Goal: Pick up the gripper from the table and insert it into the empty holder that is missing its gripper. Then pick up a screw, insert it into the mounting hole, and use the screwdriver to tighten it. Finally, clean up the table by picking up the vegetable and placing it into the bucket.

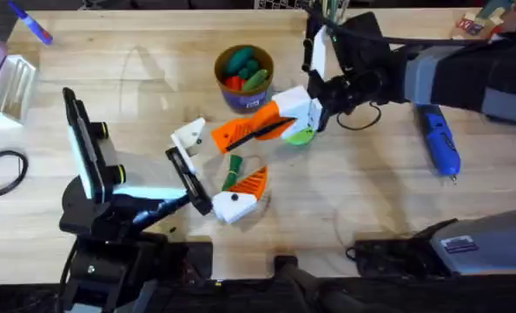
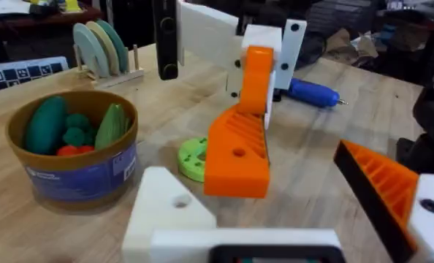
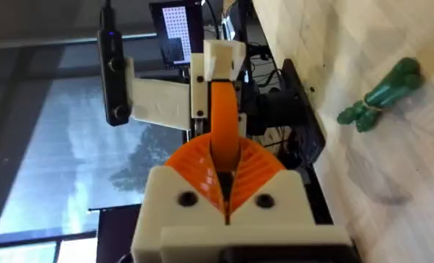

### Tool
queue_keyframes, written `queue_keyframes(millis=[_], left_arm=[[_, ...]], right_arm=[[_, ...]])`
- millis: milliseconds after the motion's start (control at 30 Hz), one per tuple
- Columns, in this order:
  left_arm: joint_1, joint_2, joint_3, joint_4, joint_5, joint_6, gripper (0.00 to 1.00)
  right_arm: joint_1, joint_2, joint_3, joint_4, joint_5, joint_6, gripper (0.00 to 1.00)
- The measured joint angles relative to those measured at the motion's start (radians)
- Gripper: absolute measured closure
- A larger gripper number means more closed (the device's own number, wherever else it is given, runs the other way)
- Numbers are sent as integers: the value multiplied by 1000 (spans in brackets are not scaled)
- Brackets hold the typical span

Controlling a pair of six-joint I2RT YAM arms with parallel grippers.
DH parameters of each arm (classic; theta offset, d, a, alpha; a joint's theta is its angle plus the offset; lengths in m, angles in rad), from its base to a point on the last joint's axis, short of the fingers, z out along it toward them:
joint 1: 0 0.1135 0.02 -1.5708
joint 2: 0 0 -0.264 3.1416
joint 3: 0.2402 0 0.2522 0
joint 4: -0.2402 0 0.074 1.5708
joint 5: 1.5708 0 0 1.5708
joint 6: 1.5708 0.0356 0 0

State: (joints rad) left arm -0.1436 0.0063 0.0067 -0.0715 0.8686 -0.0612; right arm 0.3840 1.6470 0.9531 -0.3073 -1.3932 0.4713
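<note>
My right gripper (image 1: 297,113) (image 3: 224,183) is shut on the gripper (image 1: 249,130) (image 2: 237,150), an orange wedge held low over the table, its wide end pointing at the holder (image 1: 188,135) (image 2: 166,212). That bare white block is one finger of my open left gripper (image 1: 221,161). The other finger (image 1: 236,204) carries an orange tip (image 2: 381,183). The vegetable (image 1: 233,171) (image 3: 381,91) lies on the table between the left fingers. The bucket (image 1: 241,103) (image 2: 78,175) stands behind, with toy vegetables in it. The screwdriver (image 1: 440,143) (image 2: 312,93) lies at the right. The screw is out of view.
A bright green disc (image 1: 301,136) (image 2: 191,158) lies under the right gripper. A rack of round plates (image 2: 100,47) stands far back. A blue-and-red pen (image 1: 32,26), a clear box (image 1: 10,83) and a black cable loop (image 1: 2,169) sit at the left.
</note>
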Motion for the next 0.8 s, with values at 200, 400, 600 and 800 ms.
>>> queue_keyframes(millis=[200, 400, 600, 800], left_arm=[[0, 0, 0, 0, 1, 1, 14], [0, 0, 0, 0, 2, 1, 15], [0, 0, 0, 0, 2, 1, 15], [0, 0, 0, 0, 1, 1, 16]], right_arm=[[31, 0, 0, 198, 1, 129, 992], [35, 6, 0, 201, 9, 186, 993], [35, 44, 0, 199, 9, 195, 993], [35, 74, 0, 201, 9, 196, 993]])
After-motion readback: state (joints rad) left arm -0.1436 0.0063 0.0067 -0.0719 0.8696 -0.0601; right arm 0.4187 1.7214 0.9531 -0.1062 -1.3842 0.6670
